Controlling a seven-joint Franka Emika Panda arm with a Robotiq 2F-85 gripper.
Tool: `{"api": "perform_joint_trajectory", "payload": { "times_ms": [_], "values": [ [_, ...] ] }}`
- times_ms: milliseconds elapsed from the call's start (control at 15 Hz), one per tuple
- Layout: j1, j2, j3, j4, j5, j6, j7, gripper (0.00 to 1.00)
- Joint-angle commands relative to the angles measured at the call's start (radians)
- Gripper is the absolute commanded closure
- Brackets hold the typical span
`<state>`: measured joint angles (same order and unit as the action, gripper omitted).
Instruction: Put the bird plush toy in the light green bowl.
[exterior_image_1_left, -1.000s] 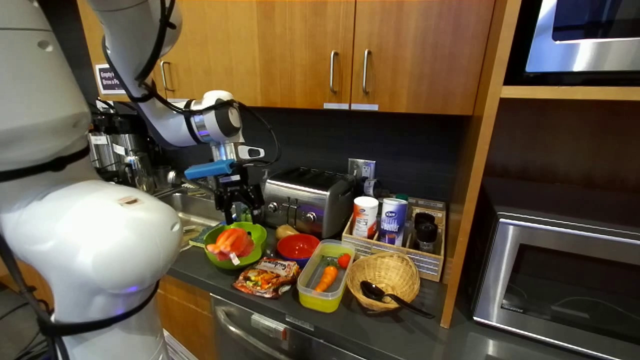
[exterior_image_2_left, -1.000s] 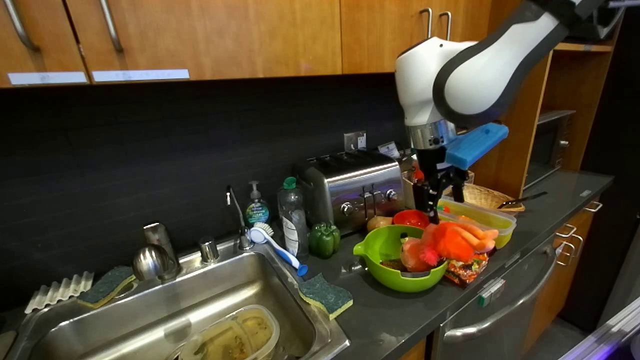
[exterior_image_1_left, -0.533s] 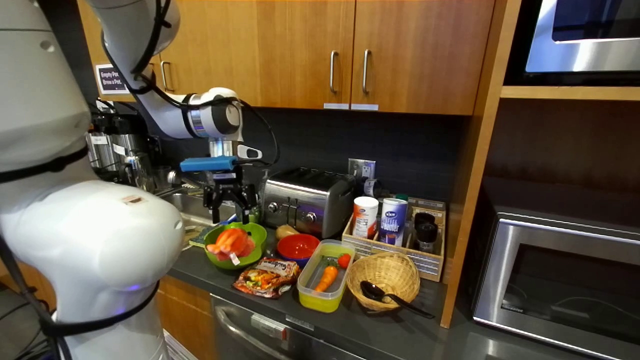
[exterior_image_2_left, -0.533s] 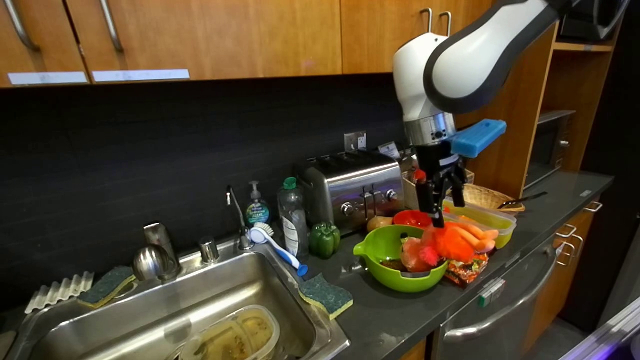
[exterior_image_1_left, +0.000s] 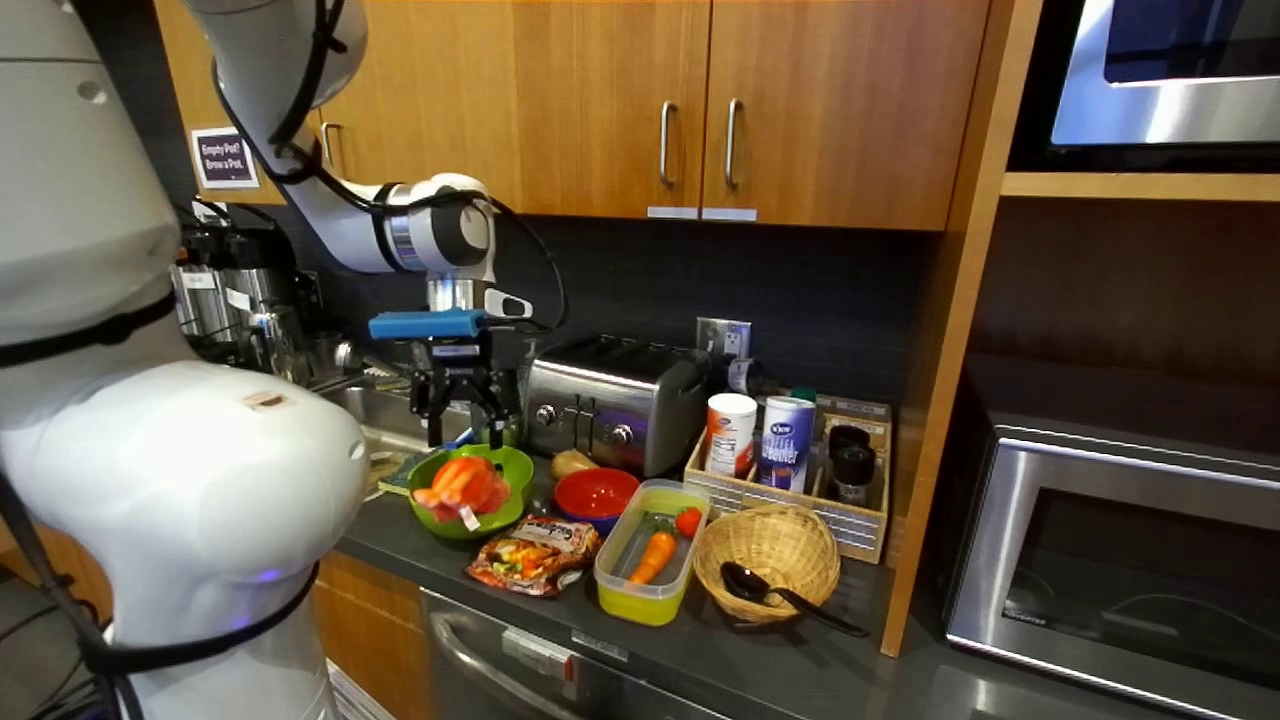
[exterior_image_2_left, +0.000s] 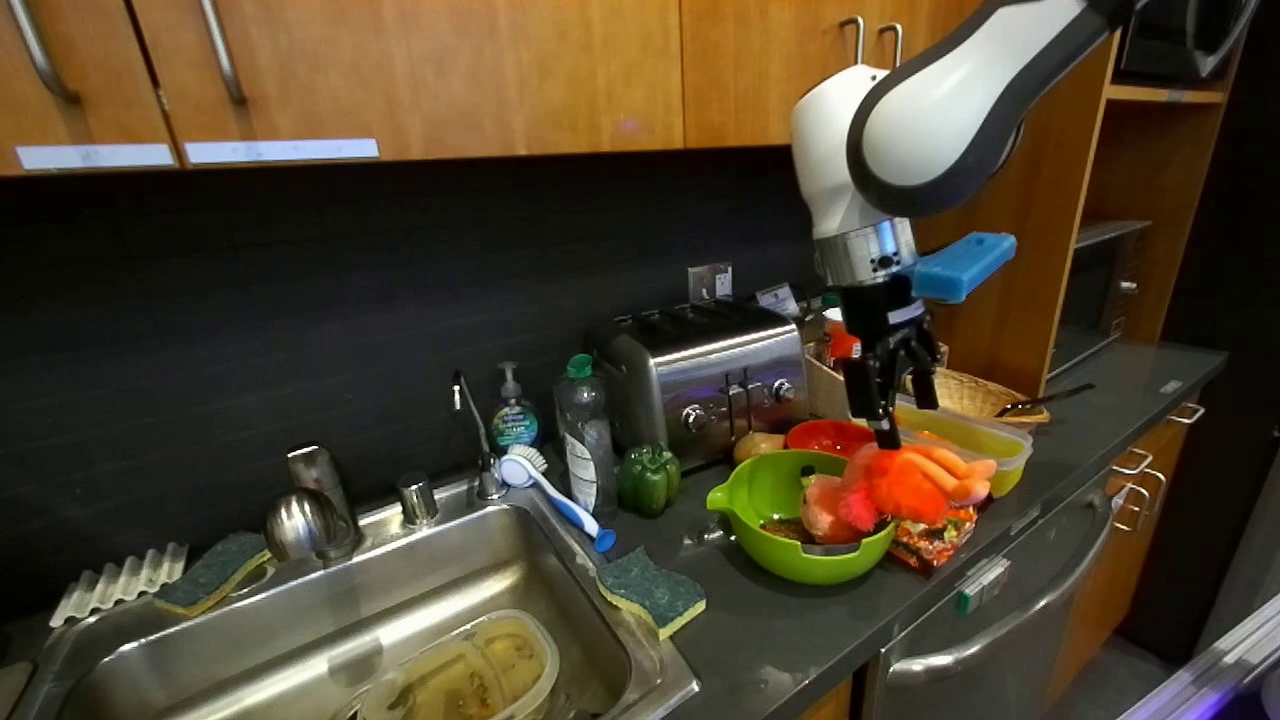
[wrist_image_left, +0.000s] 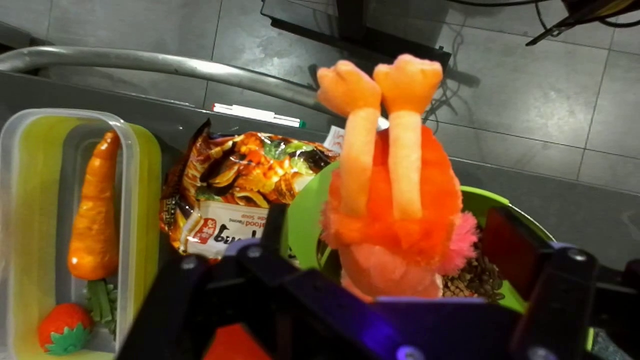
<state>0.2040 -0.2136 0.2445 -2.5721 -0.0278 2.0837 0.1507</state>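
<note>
The bird plush toy (exterior_image_1_left: 463, 487), pink and orange, rests in the light green bowl (exterior_image_1_left: 518, 468). In an exterior view the toy's pink part (exterior_image_2_left: 830, 510) is inside the bowl (exterior_image_2_left: 810, 570), and its orange body and legs lean out over the rim. In the wrist view the toy (wrist_image_left: 400, 230) lies across the bowl (wrist_image_left: 306, 215), legs pointing past the rim, with dark beans (wrist_image_left: 482, 275) visible inside. My gripper (exterior_image_1_left: 466, 438) is open and empty just above the toy; it also shows open in an exterior view (exterior_image_2_left: 907, 420). The underside of the toy is hidden.
A noodle packet (exterior_image_1_left: 535, 555), a red bowl (exterior_image_1_left: 597, 492) and a yellow-green container (exterior_image_1_left: 640, 605) with a carrot (exterior_image_1_left: 654, 558) stand beside the green bowl. A woven basket (exterior_image_1_left: 815, 560) holds a black spoon. A toaster (exterior_image_2_left: 735, 370) stands behind, a sink (exterior_image_2_left: 590, 640) to one side.
My gripper has risen slightly from the toy and turned more upright, its fingers apart throughout. The toy and the green bowl have not moved.
</note>
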Motion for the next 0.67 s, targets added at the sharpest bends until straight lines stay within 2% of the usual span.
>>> {"api": "perform_joint_trajectory", "payload": {
  "times_ms": [0, 333, 600],
  "values": [
    [0.003, 0.005, -0.017, -0.005, 0.026, 0.002, -0.031, 0.00],
    [0.021, -0.018, -0.065, -0.061, 0.215, 0.082, -0.253, 0.00],
    [0.022, -0.019, -0.082, -0.077, 0.282, 0.099, -0.362, 0.00]
  ]
}}
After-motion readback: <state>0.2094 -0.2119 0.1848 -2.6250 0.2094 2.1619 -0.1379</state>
